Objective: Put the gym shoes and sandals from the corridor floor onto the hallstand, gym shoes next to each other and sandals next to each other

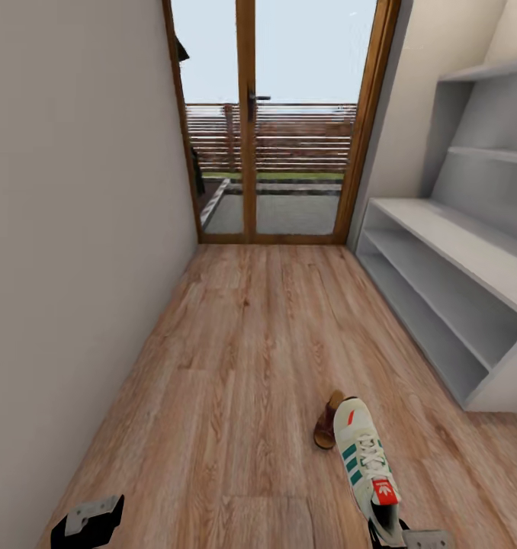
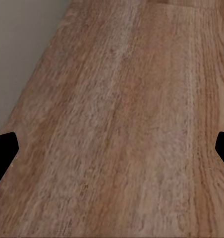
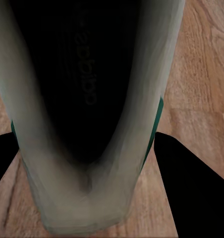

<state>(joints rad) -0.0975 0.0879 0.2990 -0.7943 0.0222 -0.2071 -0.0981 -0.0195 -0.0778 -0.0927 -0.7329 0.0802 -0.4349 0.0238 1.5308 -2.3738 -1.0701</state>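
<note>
One white gym shoe (image 1: 365,457) with green stripes and a red tongue label points away from me at the bottom right, its heel end in my right gripper (image 1: 390,535). In the right wrist view the dark opening of this gym shoe (image 3: 87,99) sits between the black fingers (image 3: 184,168), and the right gripper (image 3: 87,153) is shut on it. A brown sandal (image 1: 328,421) lies on the corridor floor (image 1: 243,343) just behind the shoe's toe. The pale-grey hallstand (image 1: 457,252) stands along the right wall. My left gripper (image 1: 87,522) hangs open over bare planks, empty in the left wrist view (image 2: 112,144).
A wood-framed glass door (image 1: 247,122) closes the far end of the corridor. A plain wall (image 1: 75,229) runs along the left. Open plank floor stretches between me and the door. The hallstand's two shelf rows open toward the corridor.
</note>
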